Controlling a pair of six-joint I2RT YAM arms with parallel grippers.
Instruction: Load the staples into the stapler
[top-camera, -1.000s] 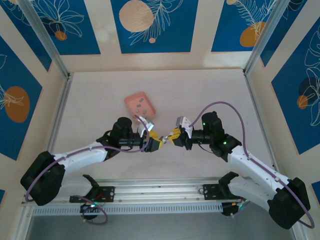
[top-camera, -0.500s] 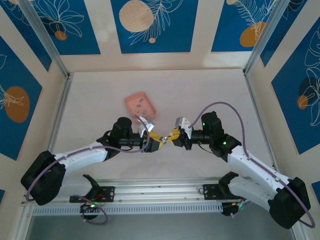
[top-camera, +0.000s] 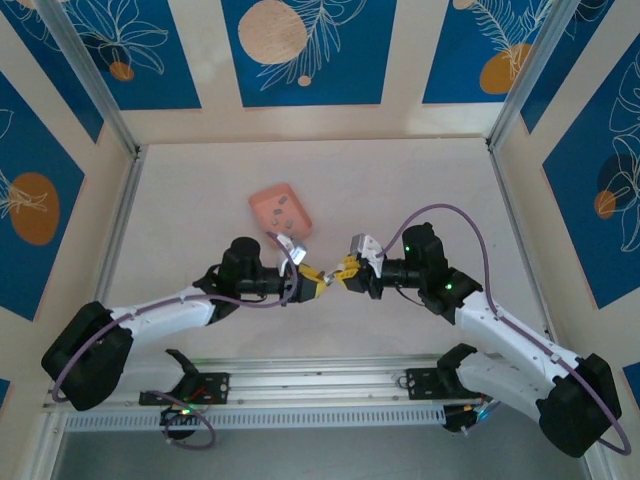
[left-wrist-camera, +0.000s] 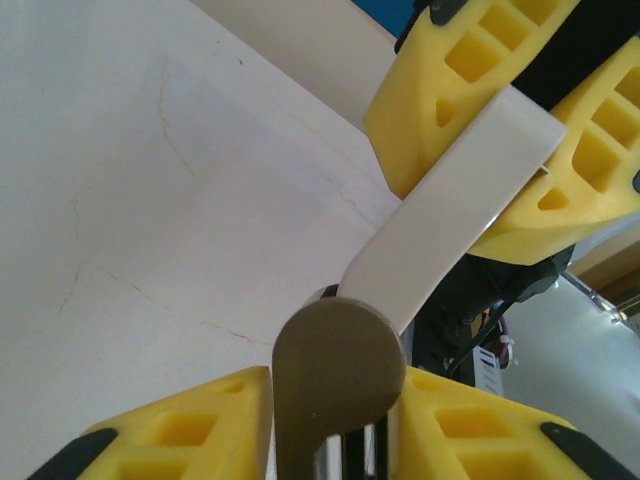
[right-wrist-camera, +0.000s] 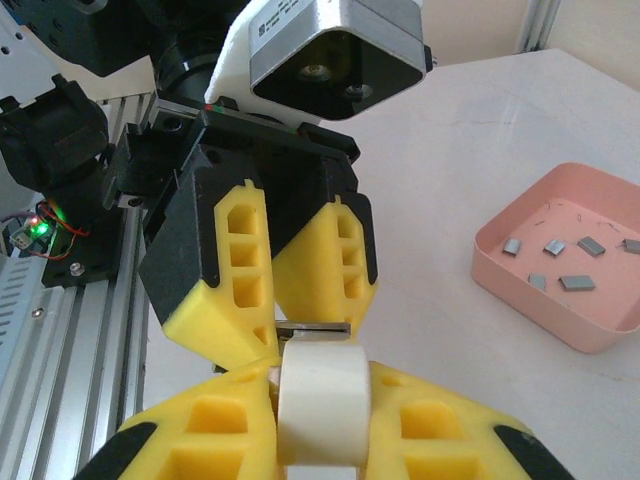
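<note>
- My left hand (top-camera: 315, 281) and my right hand (top-camera: 348, 271) meet tip to tip on the near side of the pink tray (top-camera: 262, 200), a little to its right, with the stapler (top-camera: 333, 276) bridging the two.
- My left hand (left-wrist-camera: 335, 400) is clamped on the stapler's rounded taupe end – the yellow fingers (left-wrist-camera: 180, 430) press it from both sides.
- From that end the stapler's cream arm (left-wrist-camera: 450, 210) slants up and away into my right hand (left-wrist-camera: 500, 150), whose yellow fingers pinch its far end.
- In the right wrist view my right hand (right-wrist-camera: 320, 420) is closed on the cream body of the stapler (right-wrist-camera: 320, 395), which sits upright between the finger pads.
- Facing it, my left hand (right-wrist-camera: 310, 325) has its fingers drawn close together; a thin grey metal strip shows at their tips, just above the cream body. I cannot tell whether it belongs to the stapler.
- The staples (right-wrist-camera: 576, 283) lie loose inside the pink tray (right-wrist-camera: 530, 300) – several small grey bars scattered over its floor, apart from one another.
- The pink tray rests flat on the pale surface (top-camera: 400, 190), turned at an angle; neither hand touches it.
- From above, the staples (top-camera: 283, 212) read only as small grey flecks in the tray, too small to count.
</note>
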